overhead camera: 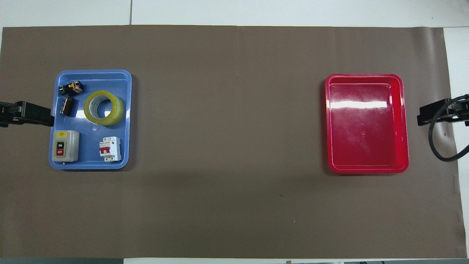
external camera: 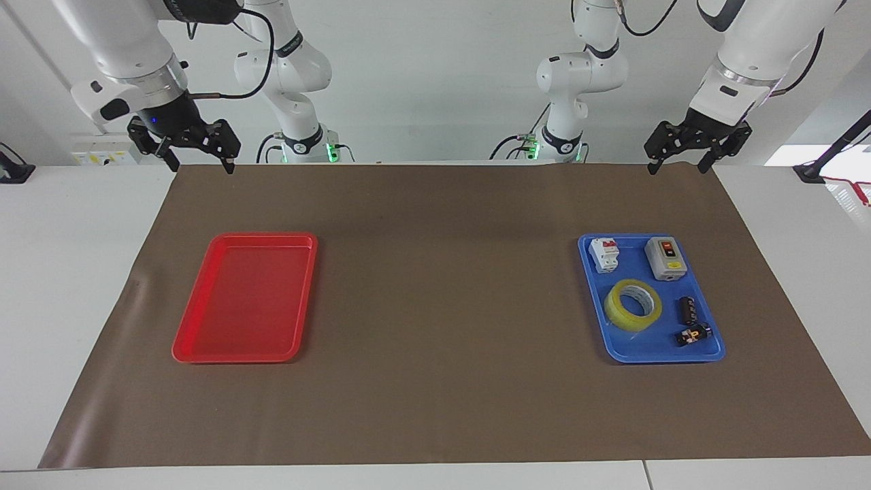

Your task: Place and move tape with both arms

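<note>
The yellow tape roll (external camera: 633,304) lies flat in the blue tray (external camera: 639,346) at the left arm's end of the table; it also shows in the overhead view (overhead camera: 104,107) in the tray (overhead camera: 122,121). My left gripper (external camera: 677,167) is open and empty, raised high over the blue tray's side of the mat; it shows in the overhead view (overhead camera: 36,114) too. My right gripper (external camera: 199,165) is open and empty, raised at the right arm's end, and shows in the overhead view (overhead camera: 436,112). Both arms wait.
An empty red tray (external camera: 245,299) (overhead camera: 366,124) sits at the right arm's end. In the blue tray lie a grey switch box (external camera: 665,258), a white circuit breaker (external camera: 604,254) and two small black items (external camera: 688,309). A brown mat (external camera: 442,340) covers the table.
</note>
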Tool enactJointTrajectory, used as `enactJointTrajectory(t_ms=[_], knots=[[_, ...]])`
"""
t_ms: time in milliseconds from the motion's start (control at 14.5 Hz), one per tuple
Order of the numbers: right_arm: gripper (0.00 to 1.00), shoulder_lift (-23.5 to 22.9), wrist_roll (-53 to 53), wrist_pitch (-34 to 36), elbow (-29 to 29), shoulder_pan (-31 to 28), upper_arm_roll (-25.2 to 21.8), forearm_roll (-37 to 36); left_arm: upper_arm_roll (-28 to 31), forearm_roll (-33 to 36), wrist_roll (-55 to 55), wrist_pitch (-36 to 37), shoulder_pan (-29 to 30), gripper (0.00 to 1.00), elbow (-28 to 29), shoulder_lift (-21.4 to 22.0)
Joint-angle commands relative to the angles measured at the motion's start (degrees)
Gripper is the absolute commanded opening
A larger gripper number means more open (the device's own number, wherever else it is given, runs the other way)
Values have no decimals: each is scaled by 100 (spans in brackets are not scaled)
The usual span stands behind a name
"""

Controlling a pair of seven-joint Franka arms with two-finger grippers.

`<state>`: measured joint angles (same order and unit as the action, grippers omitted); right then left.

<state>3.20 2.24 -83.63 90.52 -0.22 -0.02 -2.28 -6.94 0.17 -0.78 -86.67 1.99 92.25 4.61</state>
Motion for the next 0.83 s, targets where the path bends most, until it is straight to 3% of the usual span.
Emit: enactJointTrajectory(t_ms=[0, 759], knots=[[100, 102, 40, -101, 123, -92, 46, 123, 26, -61, 34, -114, -5, 100, 170, 128], [100, 102, 22, -101, 124, -92, 46, 123, 26, -43, -132, -121, 12, 100, 284, 198]])
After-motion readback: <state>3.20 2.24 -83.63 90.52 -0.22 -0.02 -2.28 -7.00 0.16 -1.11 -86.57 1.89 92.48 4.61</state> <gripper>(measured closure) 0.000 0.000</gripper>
